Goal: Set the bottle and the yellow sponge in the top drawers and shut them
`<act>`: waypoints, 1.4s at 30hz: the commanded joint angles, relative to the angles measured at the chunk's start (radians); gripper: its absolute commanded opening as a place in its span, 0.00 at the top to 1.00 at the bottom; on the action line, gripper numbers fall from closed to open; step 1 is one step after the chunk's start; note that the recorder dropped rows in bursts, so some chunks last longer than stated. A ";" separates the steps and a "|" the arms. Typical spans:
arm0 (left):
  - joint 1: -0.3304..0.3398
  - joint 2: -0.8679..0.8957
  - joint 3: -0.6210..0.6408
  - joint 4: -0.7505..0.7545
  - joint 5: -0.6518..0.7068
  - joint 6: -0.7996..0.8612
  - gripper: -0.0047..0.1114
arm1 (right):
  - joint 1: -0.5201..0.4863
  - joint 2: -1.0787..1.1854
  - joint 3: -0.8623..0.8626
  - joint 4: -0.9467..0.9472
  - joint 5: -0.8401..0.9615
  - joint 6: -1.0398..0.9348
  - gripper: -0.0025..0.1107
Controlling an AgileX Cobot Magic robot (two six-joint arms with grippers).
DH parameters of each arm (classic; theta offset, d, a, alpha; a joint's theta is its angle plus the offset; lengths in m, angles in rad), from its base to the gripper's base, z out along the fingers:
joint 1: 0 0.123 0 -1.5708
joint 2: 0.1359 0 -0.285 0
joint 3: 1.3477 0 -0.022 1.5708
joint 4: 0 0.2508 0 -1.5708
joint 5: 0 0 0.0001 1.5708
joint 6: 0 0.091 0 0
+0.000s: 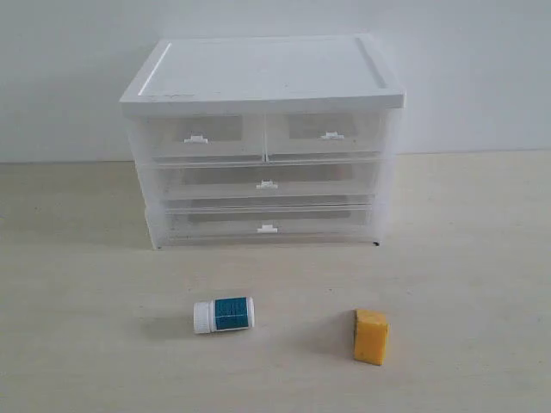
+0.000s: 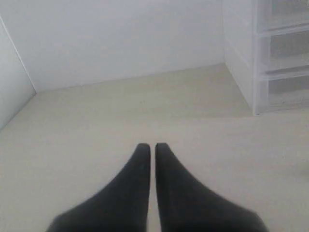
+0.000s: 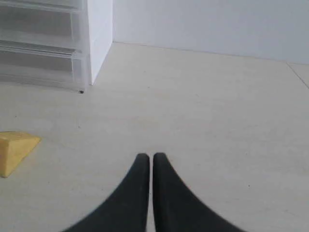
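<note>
— So, where are we in the job?

— Right at the start, as I judge it. From the left: the small white cylindrical bottle with the white cap and teal label (image 1: pixel 224 314) lies on its side on the pale table (image 1: pixel 77 361). It is in front of the white-topped translucent plastic cabinet (image 1: pixel 263 77) and well apart from it. Further right, the yellow-orange foam block of a sponge (image 1: pixel 370 336) sits on the same table. The two half-width translucent top drawers (image 1: pixel 225 129) are both pushed in, so nothing is stowed.

— And the pincers?

— My left gripper (image 2: pixel 150 147) has its black fingers pressed together on nothing. Its camera shows bare table and the cabinet's side, but no bottle. My right gripper (image 3: pixel 147 157) is pressed together and empty too. The sponge shows only as a corner off to one side of it, near but apart.

— Next move?

— I reckon a top drawer has to come open first, so I hook a small white handle tab (image 1: pixel 196 138) and pull. After that I spread the left fingers and come down over the bottle.
</note>
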 commanded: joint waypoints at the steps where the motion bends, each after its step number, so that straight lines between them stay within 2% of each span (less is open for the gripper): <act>1: 0.002 -0.002 0.004 -0.052 -0.160 0.006 0.93 | -0.002 -0.001 0.000 -0.003 -0.129 0.001 0.98; 5: 0.002 -0.002 0.004 -0.157 -0.359 0.001 0.93 | -0.002 -0.001 0.000 -0.003 -0.470 0.001 0.98; 6: 0.002 -0.002 0.004 -0.157 -0.435 -0.058 0.93 | -0.002 -0.001 0.000 -0.003 -0.592 0.001 0.98; 7: 0.002 -0.002 0.004 -0.157 -0.469 -0.089 0.93 | -0.002 -0.001 0.000 -0.003 -0.635 0.001 0.98; 8: 0.002 -0.002 0.004 -0.157 -0.538 -0.193 0.93 | -0.002 -0.001 0.000 -0.001 -0.727 0.022 0.98; 10: 0.002 -0.002 0.004 -0.157 -0.589 -0.302 0.93 | -0.002 -0.001 0.000 0.001 -0.801 0.064 0.98; 14: 0.002 -0.002 0.004 -0.141 -0.676 -0.512 0.93 | -0.002 -0.001 0.000 0.001 -0.998 0.272 0.98; 17: 0.002 -0.002 0.002 -0.042 -0.734 -0.634 0.93 | -0.002 -0.001 0.000 -0.001 -1.105 0.485 0.98; 19: 0.002 -0.002 -0.031 0.042 -0.734 -0.723 0.93 | -0.002 -0.001 -0.027 -0.016 -1.069 0.537 0.98; 25: 0.002 0.151 -0.143 0.381 -0.734 -1.008 0.93 | -0.002 0.031 -0.216 -0.135 -0.724 0.674 0.98; 30: 0.002 0.378 -0.211 0.555 -0.782 -1.274 0.93 | -0.002 0.180 -0.318 -0.352 -0.706 0.866 0.98; 35: 0.002 0.660 -0.303 0.784 -0.912 -1.461 0.93 | -0.002 0.424 -0.386 -0.415 -0.706 0.884 0.98; 38: 0.002 0.830 -0.361 0.841 -0.959 -1.521 0.93 | -0.002 0.574 -0.419 -0.420 -0.706 0.961 0.98; 42: 0.002 1.056 -0.423 0.848 -1.063 -1.506 0.93 | -0.002 0.785 -0.444 -0.522 -0.778 1.092 0.98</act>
